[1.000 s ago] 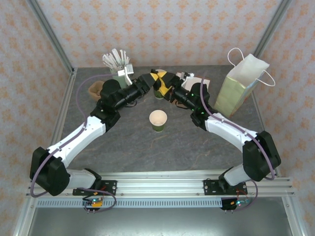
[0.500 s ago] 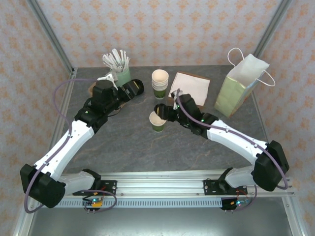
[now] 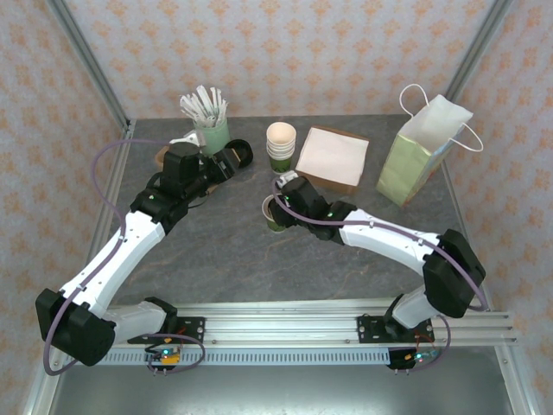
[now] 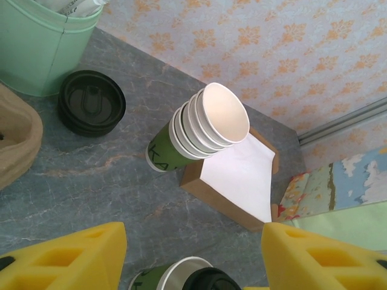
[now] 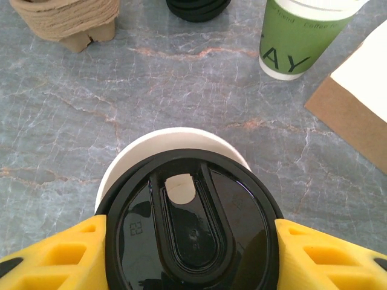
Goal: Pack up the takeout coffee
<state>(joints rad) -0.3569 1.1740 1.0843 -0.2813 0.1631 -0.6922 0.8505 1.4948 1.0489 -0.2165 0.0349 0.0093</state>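
Right gripper (image 5: 190, 254) clamps a black lid (image 5: 236, 211), sitting off-centre over the cup (image 5: 157, 140); left gripper (image 4: 193, 241) hangs part open, empty.

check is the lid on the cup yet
On top but off-centre: the black lid, in the right pincer, leaves the cup's rim bare on the far side. Snapped down: cannot tell.

Left arm (image 3: 121, 251) and right arm (image 3: 389, 235): white link shells, black rounded joint housings; a mauve-grey cable (image 3: 100, 162) loops outside each arm; gripper fingers (image 4: 66, 257) are yellow moulded plastic with rectangular recessed pockets; bases black.
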